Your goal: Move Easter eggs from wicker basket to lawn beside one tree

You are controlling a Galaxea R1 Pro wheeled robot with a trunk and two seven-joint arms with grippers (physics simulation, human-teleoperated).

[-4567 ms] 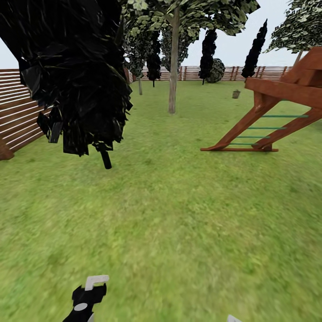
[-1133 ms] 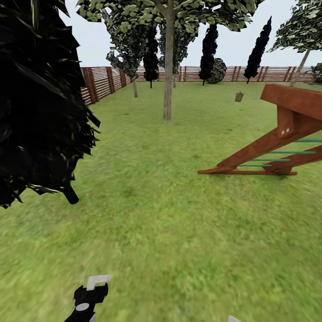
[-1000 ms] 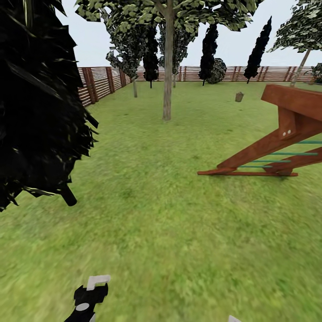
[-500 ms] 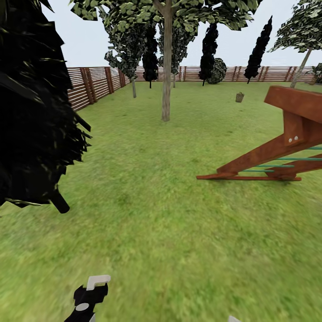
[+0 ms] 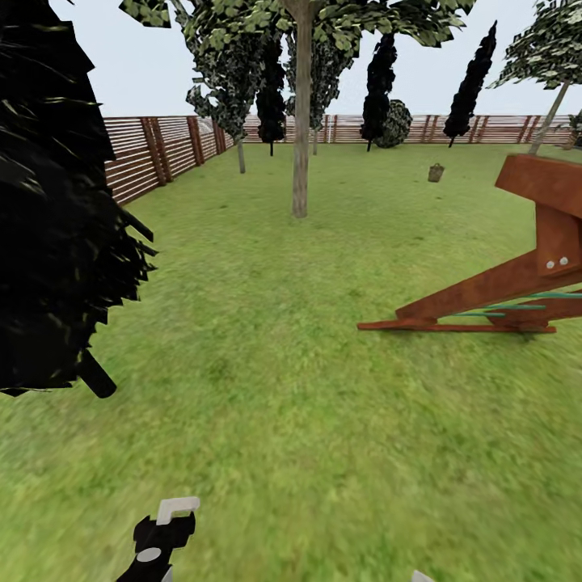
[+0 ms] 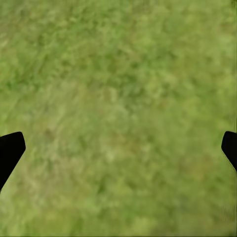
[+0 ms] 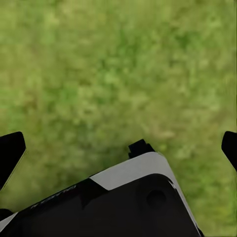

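Then I had both grippers spread wide over bare lawn [image 5: 307, 420], left gripper [image 6: 118, 148], right gripper [image 7: 118, 148], nothing held. Wicker basket [image 5: 436, 172] sat far off, well beyond the grey-trunked tree [image 5: 301, 153].

A fenced residential garden, rendered in simulation. A wide lawn [image 5: 323, 388] of mottled green grass covers the ground. A brown horizontal-slat wooden fence [image 5: 153, 149] encloses it at the left and along the far side. A tree [image 5: 301, 145] with a straight grey-brown trunk stands mid-lawn; narrow dark cypress-like trees [image 5: 470, 85] line the far fence. A reddish-brown wooden play frame [image 5: 517, 283] with green rungs stands at right. A dark, dense foliage mass [image 5: 56, 210] is near at left.
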